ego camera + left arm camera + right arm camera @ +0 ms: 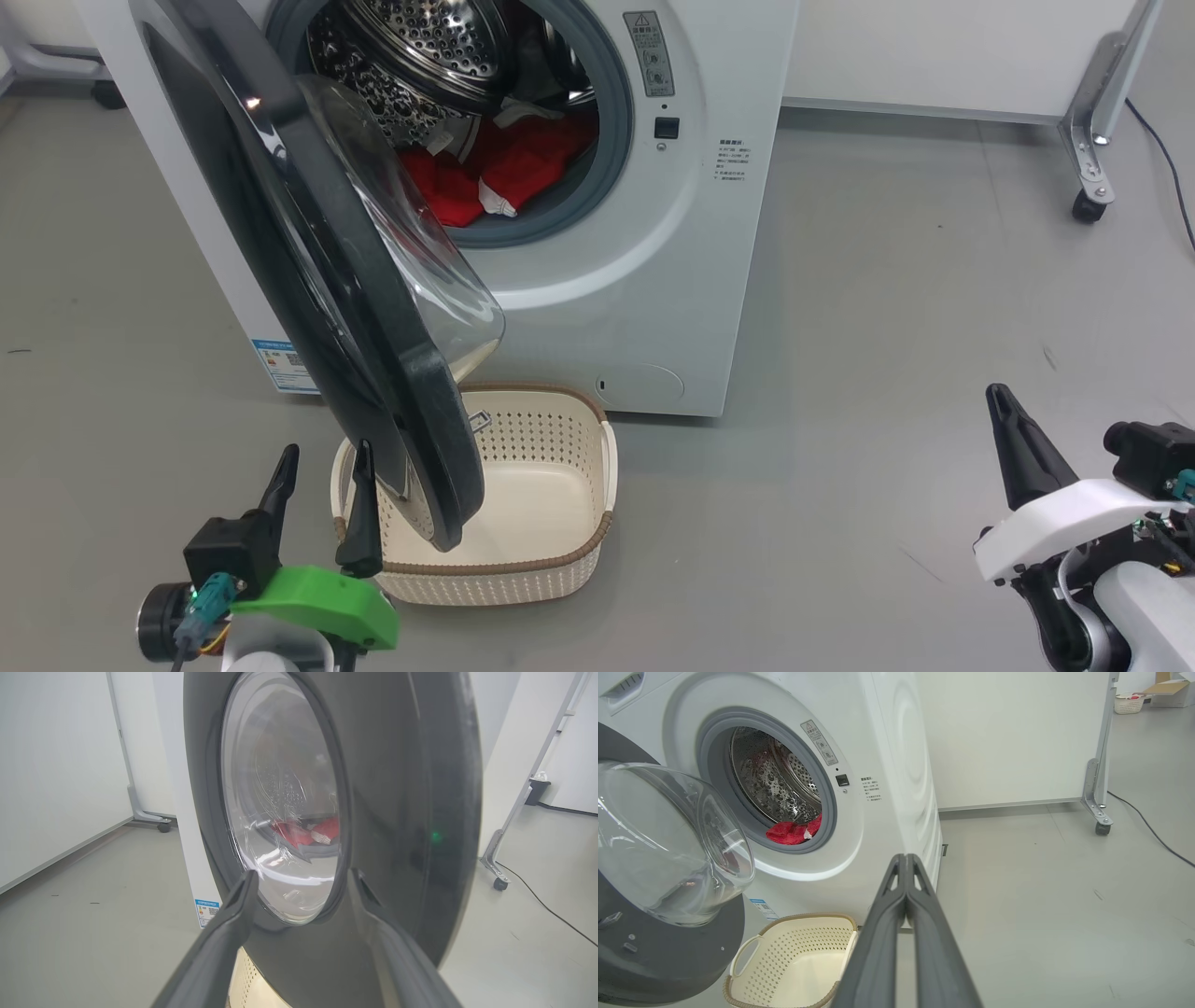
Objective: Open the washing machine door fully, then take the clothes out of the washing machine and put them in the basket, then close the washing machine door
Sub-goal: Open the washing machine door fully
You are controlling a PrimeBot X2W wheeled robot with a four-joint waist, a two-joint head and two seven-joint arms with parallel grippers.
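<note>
The white washing machine (691, 280) stands at the top of the head view. Its black washing machine door (308, 280) hangs part-way open, its glass bowl over the basket. The red clothes (485, 173) lie in the steel drum. The cream basket (569, 523) sits on the floor below the door. My left gripper (327, 457) is open, just in front of the door's outer face (397, 812) near its lower edge, with nothing between its fingers. I cannot tell whether it touches the door. My right gripper (1004, 411) is shut and empty, off to the right; its wrist view shows clothes (791, 832), basket (798, 956) and door (668, 961).
A white partition on a wheeled metal frame (1088, 140) stands right of the machine, with a black cable (1167, 159) on the floor by it. Another partition's caster (163, 826) is on the left. Bare grey floor (840, 467) lies between basket and right gripper.
</note>
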